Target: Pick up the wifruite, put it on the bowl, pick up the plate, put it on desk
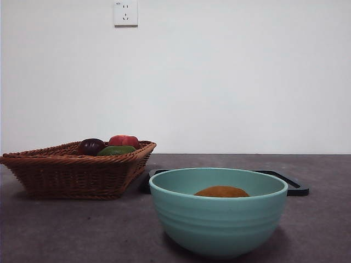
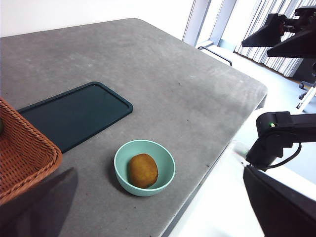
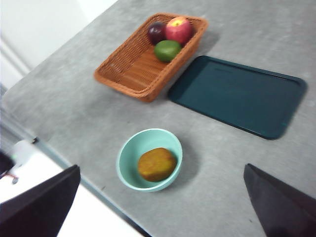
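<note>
The orange-brown wifruite (image 1: 221, 192) (image 2: 143, 170) (image 3: 157, 164) lies inside the mint-teal bowl (image 1: 218, 224) (image 2: 123, 173) (image 3: 126, 163) near the desk's front edge. The plate (image 1: 293, 186) (image 2: 74, 116) (image 3: 237, 94), a dark rectangular tray, lies flat on the desk (image 1: 318, 230) behind the bowl. My left gripper (image 2: 158, 173) and right gripper (image 3: 162, 170) both hang high above the desk. Each is open with its jaws far apart and nothing between them. Neither arm shows in the front view.
A brown wicker basket (image 1: 71, 172) (image 2: 19, 148) (image 3: 140, 64) stands beside the plate, holding a dark purple fruit (image 3: 156, 32), a red apple (image 3: 178, 29) and a green fruit (image 3: 168, 50). The other arm (image 2: 289, 32) shows past the desk's edge in the left wrist view.
</note>
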`<state>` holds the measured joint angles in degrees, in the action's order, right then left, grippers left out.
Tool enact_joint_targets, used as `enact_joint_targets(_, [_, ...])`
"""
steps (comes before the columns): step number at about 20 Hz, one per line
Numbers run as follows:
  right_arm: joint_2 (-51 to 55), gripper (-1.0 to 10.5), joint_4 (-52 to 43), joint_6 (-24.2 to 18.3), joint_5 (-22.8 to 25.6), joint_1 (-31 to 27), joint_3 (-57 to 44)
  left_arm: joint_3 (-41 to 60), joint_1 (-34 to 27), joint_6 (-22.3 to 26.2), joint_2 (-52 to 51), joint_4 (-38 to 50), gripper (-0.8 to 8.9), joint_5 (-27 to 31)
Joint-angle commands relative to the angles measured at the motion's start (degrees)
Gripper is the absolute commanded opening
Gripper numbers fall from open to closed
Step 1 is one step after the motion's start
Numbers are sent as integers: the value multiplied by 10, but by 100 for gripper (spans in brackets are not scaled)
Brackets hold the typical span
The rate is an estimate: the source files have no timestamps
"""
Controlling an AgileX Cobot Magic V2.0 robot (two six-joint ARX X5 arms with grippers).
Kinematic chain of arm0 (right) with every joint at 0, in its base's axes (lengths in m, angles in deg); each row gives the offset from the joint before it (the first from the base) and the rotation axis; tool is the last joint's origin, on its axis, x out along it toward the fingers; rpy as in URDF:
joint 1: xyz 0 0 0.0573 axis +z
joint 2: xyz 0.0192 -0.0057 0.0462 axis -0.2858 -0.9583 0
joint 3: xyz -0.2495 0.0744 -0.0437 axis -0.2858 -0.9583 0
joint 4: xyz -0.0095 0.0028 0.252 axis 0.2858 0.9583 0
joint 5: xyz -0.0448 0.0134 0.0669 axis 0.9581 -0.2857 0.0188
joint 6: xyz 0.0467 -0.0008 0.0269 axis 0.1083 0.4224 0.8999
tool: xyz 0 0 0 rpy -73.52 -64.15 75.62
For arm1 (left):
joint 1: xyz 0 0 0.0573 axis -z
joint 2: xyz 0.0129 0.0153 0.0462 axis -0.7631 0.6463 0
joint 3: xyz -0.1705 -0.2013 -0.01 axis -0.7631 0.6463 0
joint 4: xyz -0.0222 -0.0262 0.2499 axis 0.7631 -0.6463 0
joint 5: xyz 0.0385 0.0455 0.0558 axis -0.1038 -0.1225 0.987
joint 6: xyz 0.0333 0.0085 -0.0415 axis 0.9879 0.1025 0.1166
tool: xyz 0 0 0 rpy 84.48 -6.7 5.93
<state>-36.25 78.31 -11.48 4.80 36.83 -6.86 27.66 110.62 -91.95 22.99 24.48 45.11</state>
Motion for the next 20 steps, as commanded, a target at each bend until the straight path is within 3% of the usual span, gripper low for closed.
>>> enact_joint_targets(1, [-16,651,-3,18,5,3,10,-4,5,-3,0,7,625,3])
enact_joint_targets(11, [-214,651,-13,-18,1,9,10,-4,5,19,0,7,625,3])
enact_joint_targets(20, [-429,651,-71,-26,17,65,10,-4,5,27,0,7,625,3])
